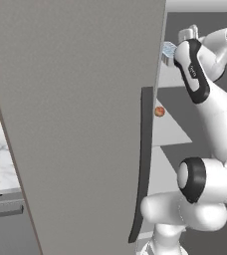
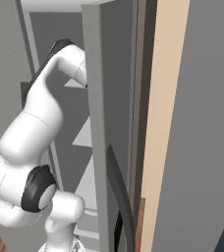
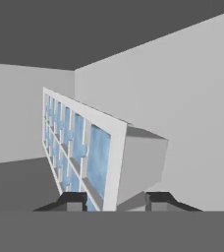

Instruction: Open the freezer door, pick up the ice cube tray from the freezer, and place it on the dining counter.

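Claw at the ice cube tray inside the open freezer

The gripper (image 3: pixel 113 201) straddles the ice cube tray's (image 3: pixel 84 147) near edge, one fingertip each side; whether it pinches yet I cannot tell. The freezer door (image 1: pixel 80 124) stands swung open, the tray up on the freezer's (image 1: pixel 177 107) upper shelf.

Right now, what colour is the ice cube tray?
Pale blue cells in a white grid, ice cube tray, clearest in the hand view.
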Tool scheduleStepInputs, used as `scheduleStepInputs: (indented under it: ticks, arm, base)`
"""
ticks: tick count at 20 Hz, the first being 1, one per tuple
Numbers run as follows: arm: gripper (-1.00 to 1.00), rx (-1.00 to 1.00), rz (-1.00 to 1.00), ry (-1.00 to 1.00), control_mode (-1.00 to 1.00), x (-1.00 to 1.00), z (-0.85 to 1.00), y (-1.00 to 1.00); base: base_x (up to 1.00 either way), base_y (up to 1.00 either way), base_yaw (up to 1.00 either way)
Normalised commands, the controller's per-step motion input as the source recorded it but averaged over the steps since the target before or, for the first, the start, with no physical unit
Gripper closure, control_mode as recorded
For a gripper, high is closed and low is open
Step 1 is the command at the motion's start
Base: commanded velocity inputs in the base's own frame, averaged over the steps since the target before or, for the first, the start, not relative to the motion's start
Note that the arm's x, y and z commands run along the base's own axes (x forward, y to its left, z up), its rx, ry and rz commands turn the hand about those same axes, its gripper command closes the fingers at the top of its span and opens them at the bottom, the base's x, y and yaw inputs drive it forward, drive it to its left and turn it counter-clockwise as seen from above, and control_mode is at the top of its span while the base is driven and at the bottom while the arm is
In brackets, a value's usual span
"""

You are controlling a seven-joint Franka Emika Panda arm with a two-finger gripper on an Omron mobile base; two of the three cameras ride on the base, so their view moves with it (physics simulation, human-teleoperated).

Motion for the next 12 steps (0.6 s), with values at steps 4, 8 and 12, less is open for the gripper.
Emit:
scheduleStepInputs:
  ticks: [4, 8, 12]
  arm:
    - [1.00, 0.00, -0.04, -0.10, -1.00, -0.32, 0.05, 0.00]
    - [1.00, 0.00, -0.04, -0.02, -1.00, -0.36, 0.00, 0.00]
    - [1.00, 0.00, -0.01, 0.00, -1.00, -0.44, 0.07, 0.00]
  base:
    - [0.00, 0.00, 0.00]
    - [0.00, 0.00, 0.00]
    - [0.00, 0.00, 0.00]
